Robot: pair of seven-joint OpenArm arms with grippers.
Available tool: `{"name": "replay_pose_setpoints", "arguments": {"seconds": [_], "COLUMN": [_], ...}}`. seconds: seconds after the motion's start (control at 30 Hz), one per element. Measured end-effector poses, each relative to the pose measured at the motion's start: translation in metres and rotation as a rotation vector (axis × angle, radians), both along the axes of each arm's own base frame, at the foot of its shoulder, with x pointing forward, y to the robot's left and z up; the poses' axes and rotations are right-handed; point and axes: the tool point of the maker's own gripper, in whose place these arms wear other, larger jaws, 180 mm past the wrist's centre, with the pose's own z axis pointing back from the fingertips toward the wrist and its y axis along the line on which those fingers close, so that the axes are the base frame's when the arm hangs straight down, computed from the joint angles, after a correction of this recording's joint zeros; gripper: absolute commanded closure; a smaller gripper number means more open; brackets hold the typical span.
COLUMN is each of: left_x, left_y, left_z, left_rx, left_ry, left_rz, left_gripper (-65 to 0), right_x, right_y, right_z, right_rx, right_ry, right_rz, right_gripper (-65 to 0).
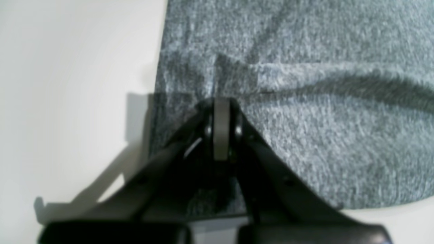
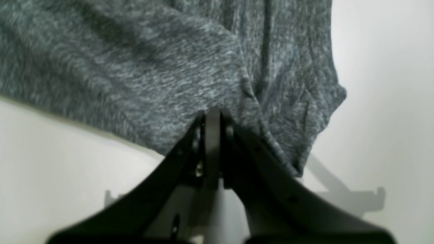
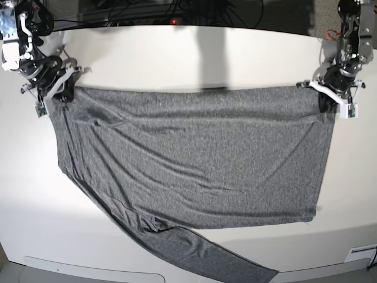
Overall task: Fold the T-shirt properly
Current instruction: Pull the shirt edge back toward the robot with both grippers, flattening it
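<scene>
The heather-grey T-shirt lies spread wide on the white table, with one long sleeve trailing toward the front edge. My left gripper is at the shirt's far right corner, and in the left wrist view its jaws are closed on the cloth near the side edge. My right gripper is at the far left corner, and in the right wrist view its jaws are closed on the bunched cloth at its edge.
The white table shows bare behind the shirt and on both sides. Cables and dark equipment lie beyond the back edge. A pale raised strip runs along the table's front edge.
</scene>
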Motion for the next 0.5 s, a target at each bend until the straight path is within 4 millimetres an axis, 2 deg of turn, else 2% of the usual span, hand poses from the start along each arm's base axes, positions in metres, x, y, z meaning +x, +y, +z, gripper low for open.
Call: {"name": "replay_pose_setpoints", "arguments": {"seconds": [0.23, 0.33, 0.5], "left_x": [-0.041, -0.062, -0.081], "left_y": [0.017, 0.02, 0.019], "left_z": [0.0, 0.002, 0.004], "left_rx": [0.006, 0.005, 0.01], "left_ry": [0.017, 0.033, 0.058], "left_rz": [0.009, 0.003, -0.008], "left_gripper": [0.0, 0.0, 0.0], "right_x": [-0.04, -0.053, -0.07], "right_y": [0.003, 0.002, 0.004], "right_z": [0.005, 0.007, 0.009], "right_rx": [-0.079, -0.128, -0.158], "right_ry": [0.043, 0.056, 0.079], "right_rz": [0.038, 0.039, 0.046], "right_gripper": [0.0, 0.0, 0.0]}}
